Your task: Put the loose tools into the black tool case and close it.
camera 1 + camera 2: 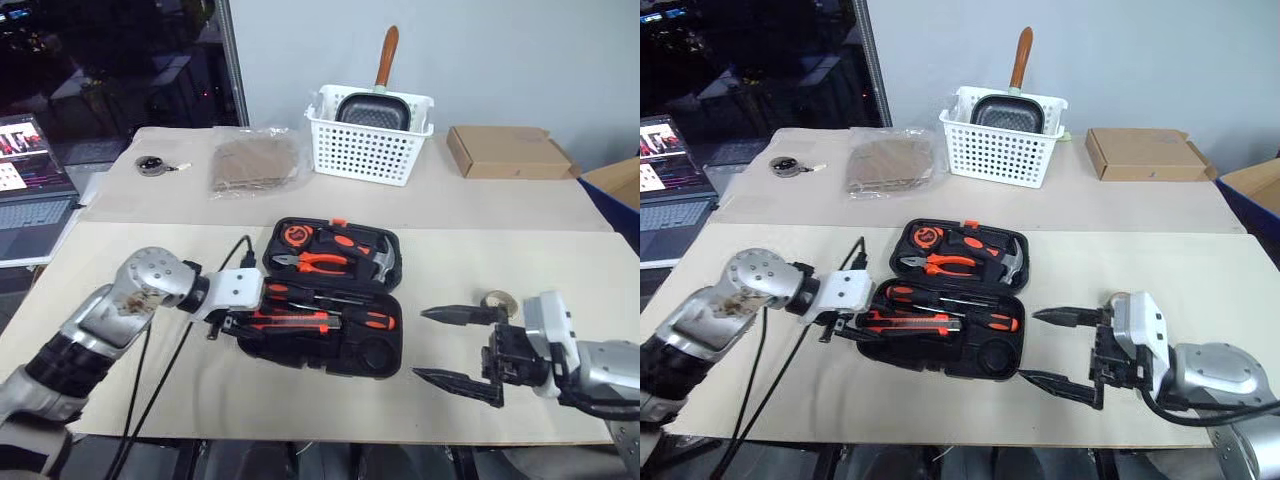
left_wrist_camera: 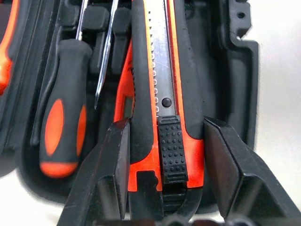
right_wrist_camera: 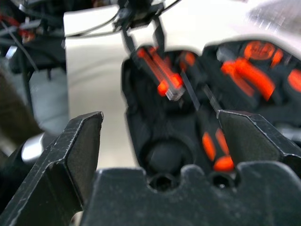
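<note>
The black tool case [image 1: 345, 360] lies open in the middle of the table. Its far half holds pliers [image 1: 315, 262], a hammer [image 1: 375, 258] and a tape measure [image 1: 297, 235]. Two screwdrivers [image 1: 340, 298] with orange-black handles lie in the near half. My left gripper [image 2: 167, 125] is shut on the orange-and-black utility knife [image 2: 160, 94] and holds it lengthwise over the near half's left side, beside a screwdriver handle [image 2: 63, 136]. Right of the case, my right gripper [image 1: 420, 344] stands open with nothing between its fingers. A small beige tape roll [image 1: 497, 299] lies on the table just behind it.
At the back stand a white perforated basket [image 1: 368, 145] holding a pan, a flat cardboard box [image 1: 510, 152] and a plastic-wrapped brown pad [image 1: 255, 162]. A laptop [image 1: 30, 195] sits at the far left. Black cables [image 1: 160, 370] run under my left arm.
</note>
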Controlling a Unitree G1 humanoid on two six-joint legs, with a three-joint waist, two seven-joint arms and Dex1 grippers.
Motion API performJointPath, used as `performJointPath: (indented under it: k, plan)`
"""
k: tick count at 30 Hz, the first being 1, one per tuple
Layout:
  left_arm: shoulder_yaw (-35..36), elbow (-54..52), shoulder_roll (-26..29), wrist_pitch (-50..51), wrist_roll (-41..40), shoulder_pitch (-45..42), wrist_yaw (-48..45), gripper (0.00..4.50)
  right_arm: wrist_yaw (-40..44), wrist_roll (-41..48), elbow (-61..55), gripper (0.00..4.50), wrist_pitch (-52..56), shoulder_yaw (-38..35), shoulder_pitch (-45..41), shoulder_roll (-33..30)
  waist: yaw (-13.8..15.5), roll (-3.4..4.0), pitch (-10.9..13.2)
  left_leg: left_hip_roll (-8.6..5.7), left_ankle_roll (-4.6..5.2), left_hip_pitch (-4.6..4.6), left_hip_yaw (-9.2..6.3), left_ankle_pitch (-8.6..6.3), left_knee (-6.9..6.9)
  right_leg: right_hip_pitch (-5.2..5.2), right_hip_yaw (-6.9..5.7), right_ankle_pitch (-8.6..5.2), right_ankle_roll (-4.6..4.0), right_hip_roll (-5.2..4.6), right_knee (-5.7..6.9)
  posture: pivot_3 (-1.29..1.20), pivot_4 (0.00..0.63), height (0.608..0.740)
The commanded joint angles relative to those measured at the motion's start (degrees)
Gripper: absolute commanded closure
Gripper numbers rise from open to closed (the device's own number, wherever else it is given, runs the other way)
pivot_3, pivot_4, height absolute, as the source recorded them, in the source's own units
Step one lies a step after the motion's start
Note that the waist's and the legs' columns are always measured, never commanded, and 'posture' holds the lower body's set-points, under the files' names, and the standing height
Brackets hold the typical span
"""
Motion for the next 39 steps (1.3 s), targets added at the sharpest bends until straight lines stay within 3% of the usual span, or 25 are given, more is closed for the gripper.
performJointPath:
  k: [1,13,15,20,24,27,30,32,36,39]
  plan:
    - [-1.06,-3.58,-0.6,2.0,1.16,-0.33,-1.47,2.59,2.23,0.03,-0.21,0.0,-2.62,-4.16,0.64,-1.49,-0.05,0.0,0.0,0.0,0.08,-0.01,0.0,-0.04,0.05,0.0,0.02,0.0,0.01,0.01,0.0,0.0,0.15,0.74]
    - [-2.97,-4.94,-1.29,-0.33,7.18,0.33,-2.36,2.59,2.55,-0.17,-0.5,0.0,-3.01,-4.84,2.03,-1.61,0.09,0.0,0.0,0.0,0.09,0.24,-0.03,-0.05,0.19,0.18,0.04,-0.02,0.04,0.01,0.18,0.0,0.15,0.74]
    - [-2.67,-4.46,-1.12,-0.49,7.88,0.47,-2.12,1.69,2.62,-0.19,-0.39,0.0,-3.1,-4.74,1.99,-1.63,0.07,0.0,0.0,0.01,0.09,0.27,-0.03,-0.05,0.19,0.19,0.05,-0.02,0.04,0.02,0.2,0.0,0.15,0.74]
    - [-1.17,-4.11,-1.01,-0.28,7.74,1.56,-1.85,0.04,2.86,-0.54,0.53,0.0,-3.4,-3.79,0.95,-1.64,-0.11,0.03,-0.02,0.02,0.09,0.31,-0.01,-0.06,0.18,0.2,0.08,-0.02,0.03,0.05,0.2,0.0,0.15,0.74]
    - [5.59,-8.02,-3.11,4.8,-0.12,2.72,-0.28,0.04,3.14,-0.51,1.08,0.0,-3.58,-3.49,0.3,-1.78,-0.4,0.03,-0.02,0.03,0.1,0.3,0.01,-0.06,0.18,0.18,0.12,-0.02,0.03,0.07,0.21,0.0,0.15,0.74]
    - [12.51,-11.26,-5.0,14.01,-8.83,3.07,2.06,0.04,3.49,-0.5,1.35,0.0,-3.74,-3.7,0.39,-1.79,-0.1,0.01,-0.01,0.04,0.09,0.17,-0.05,-0.06,0.22,0.12,0.05,-0.02,0.03,0.01,0.2,0.0,0.15,0.74]
    - [16.67,-13.41,-6.18,19.92,-14.81,4.71,4.23,0.75,3.37,-0.51,1.29,0.0,-3.6,-3.47,0.24,-1.75,0.07,0.01,-0.01,0.03,0.09,0.18,-0.07,-0.06,0.27,0.15,0.04,-0.02,0.05,-0.02,0.22,0.0,0.15,0.74]
    - [18.23,-14.59,-8.87,23.53,-17.38,7.21,8.34,1.47,3.17,-0.55,1.25,0.0,-3.4,-3.14,-0.06,-1.72,0.08,0.07,-0.04,0.03,0.1,0.24,-0.07,-0.06,0.27,0.19,0.06,-0.03,0.05,-0.03,0.23,0.0,0.15,0.74]
    - [18.55,-17.49,-13.94,25.29,-17.21,13.59,17.02,2.92,2.92,-0.16,0.99,0.0,-3.0,-3.68,0.19,-1.72,-0.02,0.05,-0.03,0.03,0.09,0.35,-0.05,-0.06,0.25,0.26,0.12,-0.03,0.06,-0.05,0.27,0.0,0.15,0.74]
    - [15.54,-18.9,-14.07,22.03,-13.57,19.18,19.35,4.0,2.81,0.1,0.71,0.0,-2.71,-4.23,0.76,-1.85,-0.03,0.03,-0.03,0.04,0.09,0.34,-0.08,-0.06,0.25,0.24,0.11,-0.01,0.03,-0.03,0.29,0.0,0.15,0.74]
